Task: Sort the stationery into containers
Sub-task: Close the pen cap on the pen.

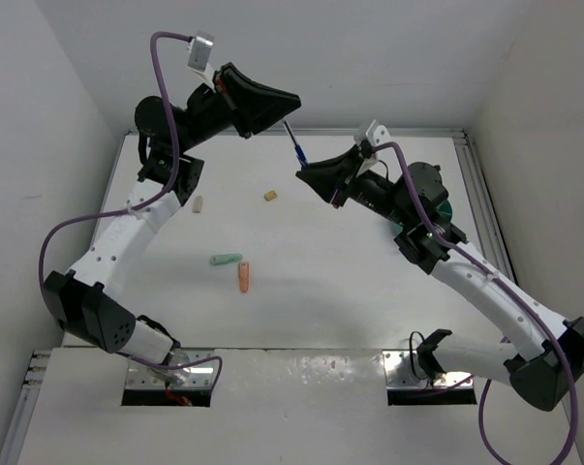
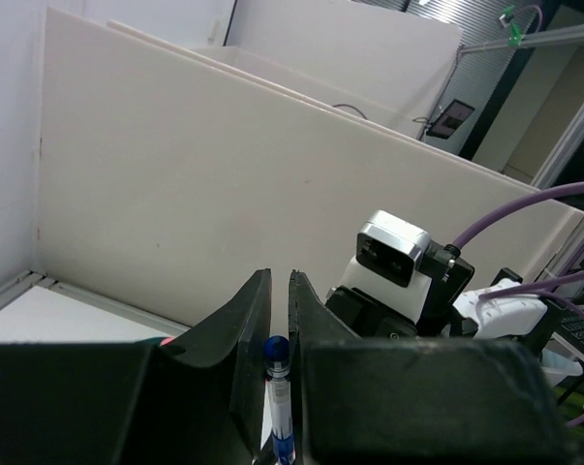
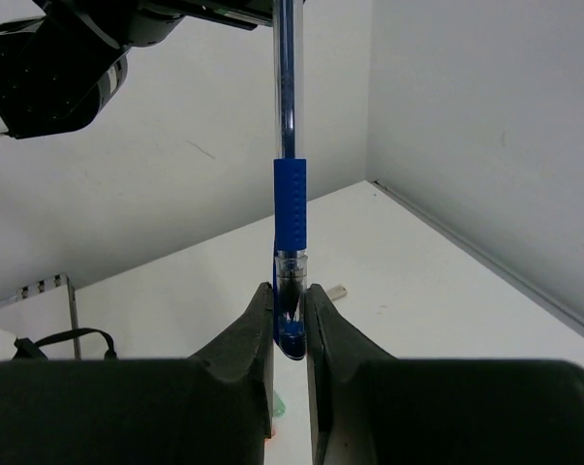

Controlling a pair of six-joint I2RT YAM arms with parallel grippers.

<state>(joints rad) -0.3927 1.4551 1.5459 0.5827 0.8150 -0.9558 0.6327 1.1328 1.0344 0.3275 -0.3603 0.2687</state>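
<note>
A dark-blue pen point(image 1: 293, 143) hangs in the air over the back of the table, held at both ends. My left gripper point(image 1: 290, 102) is shut on its upper end; the left wrist view shows the pen's blue tip point(image 2: 277, 354) pinched between the jaws of that gripper point(image 2: 280, 281). My right gripper point(image 1: 303, 174) is shut on the lower, capped end point(image 3: 290, 310), the pen rising straight up from this gripper point(image 3: 290, 291). On the table lie a mint-green stub point(image 1: 225, 260) and an orange stub point(image 1: 244, 278). The teal cup point(image 1: 447, 208) is mostly hidden behind the right arm.
A small pale piece point(image 1: 198, 203) lies near the left arm and a tan piece point(image 1: 270, 196) near the table's middle. White walls close the table on the left, back and right. The two wrists stand close together above the back of the table.
</note>
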